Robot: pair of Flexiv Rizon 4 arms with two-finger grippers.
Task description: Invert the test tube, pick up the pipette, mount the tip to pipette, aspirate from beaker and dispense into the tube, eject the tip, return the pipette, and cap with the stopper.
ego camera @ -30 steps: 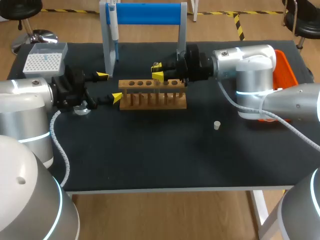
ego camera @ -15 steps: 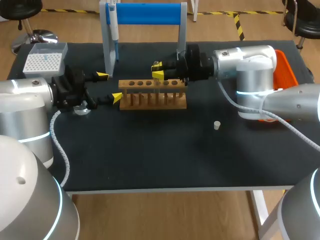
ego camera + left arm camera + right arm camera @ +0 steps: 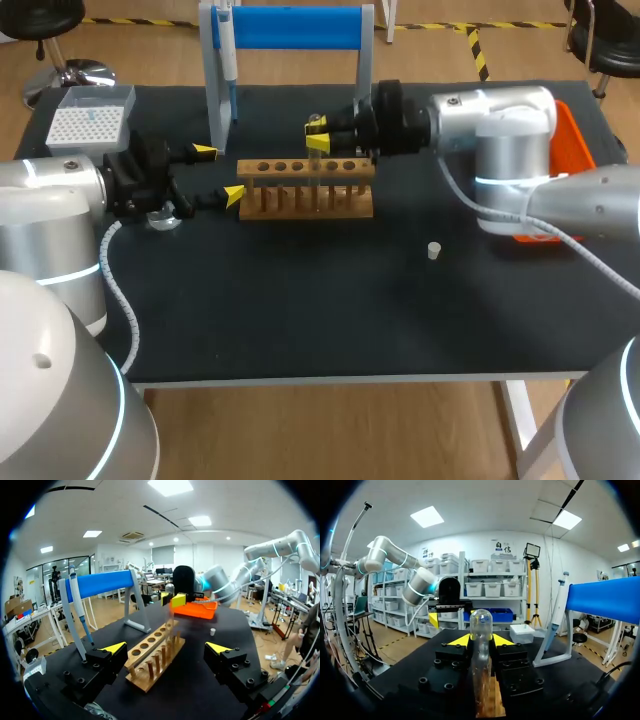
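The wooden rack [image 3: 305, 188] stands directly under the right claw [image 3: 318, 133], which clamps the test tube [image 3: 481, 625], so the way straight down is blocked. Beside this claw, the blue pipette stand [image 3: 290, 28] closes the far side. The rack's end is just ahead of the left claw [image 3: 220, 173], whose fingers stand apart. On the near side of both claws the mat [image 3: 300, 300] is free, with only a small stopper [image 3: 433, 250].

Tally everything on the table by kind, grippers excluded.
Test tube: 1
Wooden rack: 1
Pipette: 1
Pipette stand: 1
Tip box: 1
Beaker: 1
Stopper: 1
Orange tray: 1
Total: 8
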